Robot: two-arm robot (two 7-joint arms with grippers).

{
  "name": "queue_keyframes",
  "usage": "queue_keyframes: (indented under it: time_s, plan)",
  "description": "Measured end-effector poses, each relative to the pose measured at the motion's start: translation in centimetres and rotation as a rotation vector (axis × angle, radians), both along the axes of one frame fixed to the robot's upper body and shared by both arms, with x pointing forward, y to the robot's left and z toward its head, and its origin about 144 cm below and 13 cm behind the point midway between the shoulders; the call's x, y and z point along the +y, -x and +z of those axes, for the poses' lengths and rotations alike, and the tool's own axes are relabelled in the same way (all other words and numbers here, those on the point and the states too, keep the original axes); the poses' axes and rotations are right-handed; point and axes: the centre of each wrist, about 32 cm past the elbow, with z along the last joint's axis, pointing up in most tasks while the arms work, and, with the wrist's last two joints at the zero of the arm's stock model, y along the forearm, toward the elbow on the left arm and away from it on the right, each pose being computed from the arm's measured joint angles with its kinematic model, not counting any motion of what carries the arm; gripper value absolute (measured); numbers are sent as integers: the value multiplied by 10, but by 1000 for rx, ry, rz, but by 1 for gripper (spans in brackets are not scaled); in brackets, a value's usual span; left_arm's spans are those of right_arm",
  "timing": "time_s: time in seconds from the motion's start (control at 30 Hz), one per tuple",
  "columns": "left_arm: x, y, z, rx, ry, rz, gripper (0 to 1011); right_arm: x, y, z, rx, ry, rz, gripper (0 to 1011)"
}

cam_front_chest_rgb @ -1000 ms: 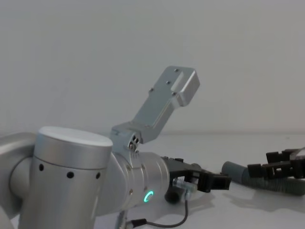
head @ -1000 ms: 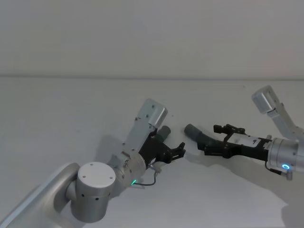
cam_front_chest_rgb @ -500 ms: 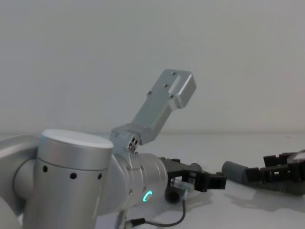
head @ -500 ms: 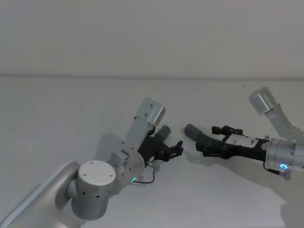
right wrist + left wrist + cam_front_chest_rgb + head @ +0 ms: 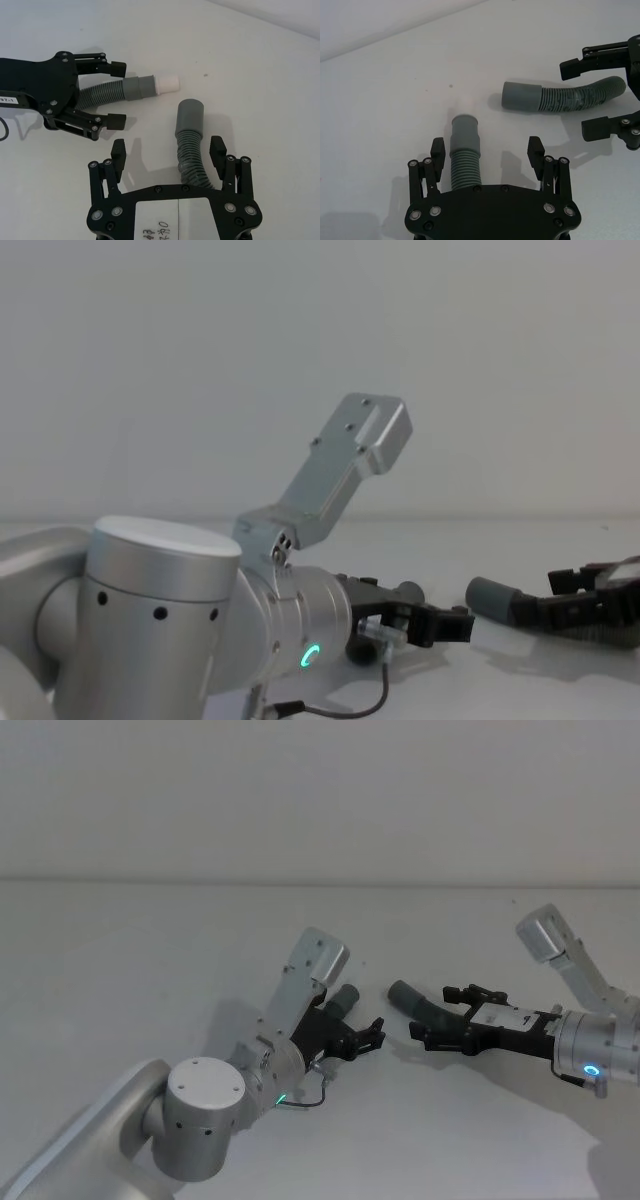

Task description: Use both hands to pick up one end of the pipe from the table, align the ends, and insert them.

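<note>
The grey corrugated pipe lies on the white table (image 5: 150, 950) with both ends near the middle. The end with the white tip (image 5: 167, 84) and grey cuff (image 5: 465, 131) lies between the fingers of my open left gripper (image 5: 486, 152), close to one finger (image 5: 437, 150). The plain darker hollow cuff (image 5: 191, 114) lies between the fingers of my open right gripper (image 5: 168, 149). In the head view the left gripper (image 5: 368, 1038) and right gripper (image 5: 430, 1018) face each other, with the two cuffs (image 5: 345, 998) (image 5: 405, 994) a short gap apart. Neither gripper holds the pipe.
The left arm's silver elbow (image 5: 160, 620) and camera bracket (image 5: 350, 455) bulk large in the chest view, hiding part of the left gripper. The right arm's bracket (image 5: 548, 935) rises at the right.
Both grippers have crept a little further along their pipe ends, the right one shifting left and the left arm lowering slightly. Both stay open and the pipe has not moved.
</note>
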Motion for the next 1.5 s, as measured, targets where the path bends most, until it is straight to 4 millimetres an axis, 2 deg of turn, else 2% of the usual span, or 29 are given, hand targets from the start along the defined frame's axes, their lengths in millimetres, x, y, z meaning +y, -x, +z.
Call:
queue_keyframes:
  time_s: [1.5]
  plan:
    - [-1, -4, -6, 10, -26, 5, 1001, 1, -7, -8, 11, 25, -21, 1001]
